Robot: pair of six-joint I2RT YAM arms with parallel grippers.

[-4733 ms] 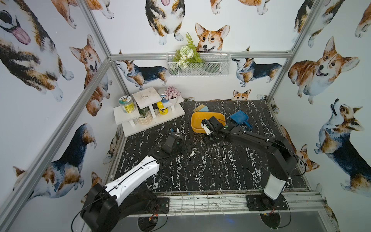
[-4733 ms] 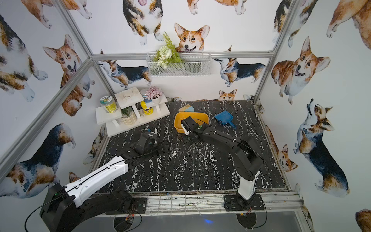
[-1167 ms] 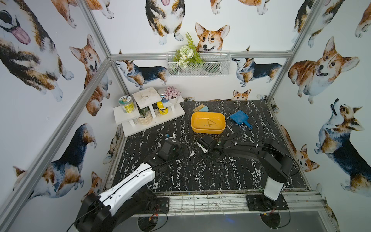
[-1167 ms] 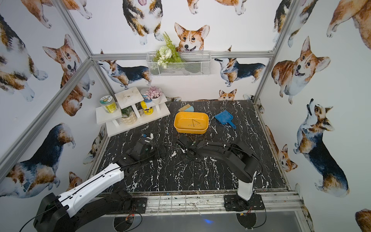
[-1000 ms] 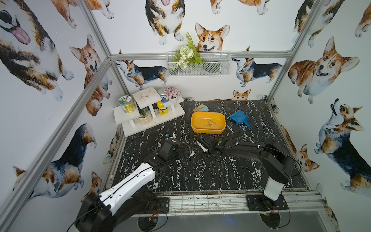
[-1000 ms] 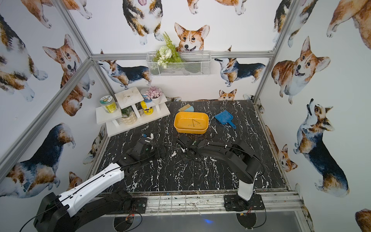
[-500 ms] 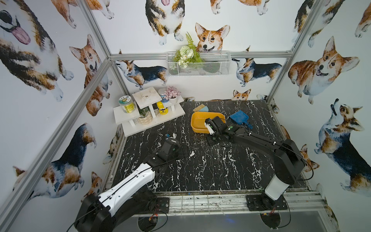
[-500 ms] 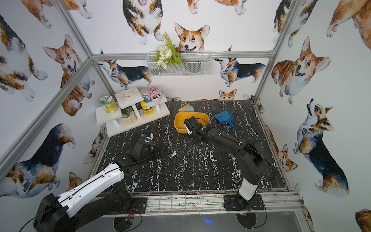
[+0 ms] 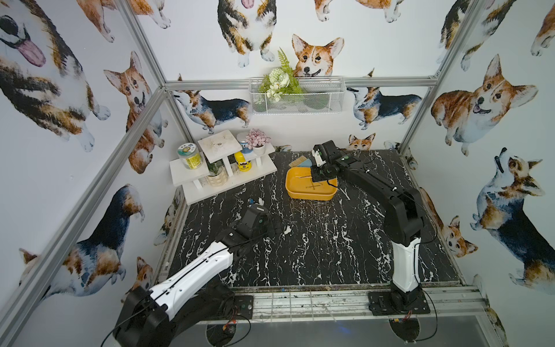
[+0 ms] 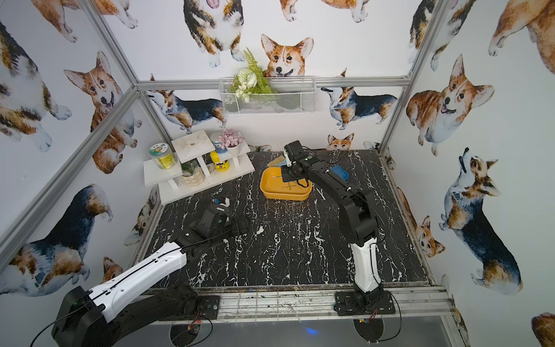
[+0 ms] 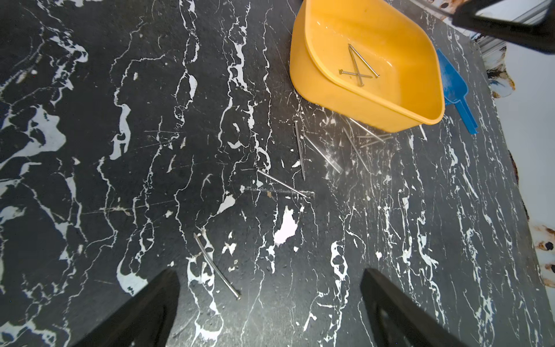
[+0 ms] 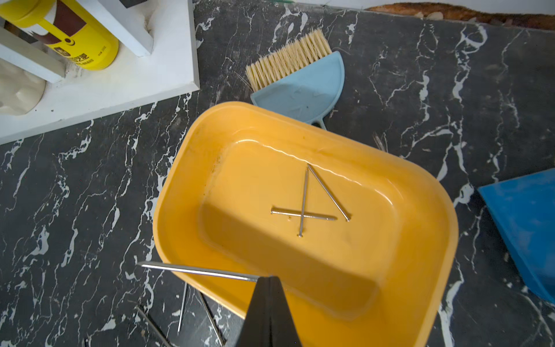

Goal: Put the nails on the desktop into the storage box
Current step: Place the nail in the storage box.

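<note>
The yellow-orange storage box point(image 9: 300, 193) point(image 10: 274, 192) stands at the back of the black marble desktop point(image 9: 330, 255). Three nails point(image 12: 303, 207) lie crossed on its floor. My right gripper point(image 12: 269, 281) point(image 9: 319, 178) hangs over the box's near side, shut on one nail point(image 12: 198, 272) that sticks out sideways past the box's rim point(image 12: 160, 228). Several nails point(image 11: 300, 150) lie scattered on the desktop in front of the box. My left gripper point(image 11: 270, 272) point(image 9: 276, 226) is low over the desktop and open, with one nail point(image 11: 216, 266) lying close to one of its fingers.
A white tiered shelf point(image 9: 222, 171) with jars and a yellow bottle point(image 12: 72, 36) stands at the back left. A light blue brush point(image 12: 297, 87) lies behind the box and a blue dustpan point(image 12: 522, 234) beside it. A white wire basket point(image 9: 295, 96) hangs on the back wall.
My right gripper rose from the desktop in front of the box and moved back over the box, carrying a nail. The left arm stayed where it was.
</note>
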